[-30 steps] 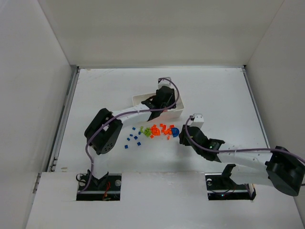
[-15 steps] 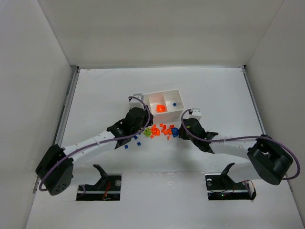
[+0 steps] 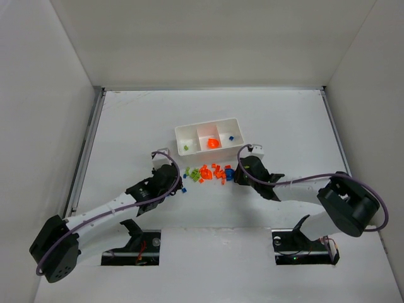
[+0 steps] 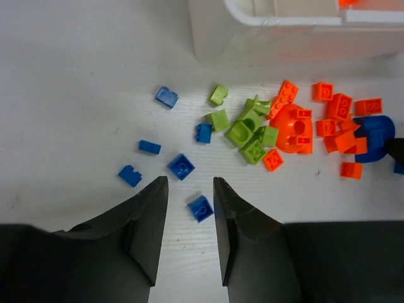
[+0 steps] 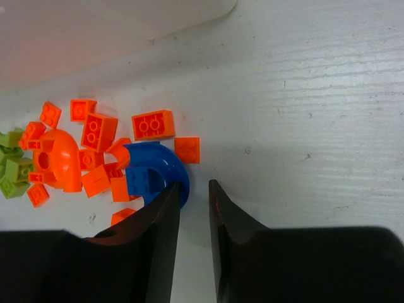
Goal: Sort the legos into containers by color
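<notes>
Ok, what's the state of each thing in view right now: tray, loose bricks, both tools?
White three-compartment plastic tray: upright; one green brick left, orange piece middle, one blue brick right.
Loose orange, blue and lime plastic bricks: unsorted on the table.
Left tool: open, empty, above the table.
Right tool: open, empty, beside blue arch brick.
</notes>
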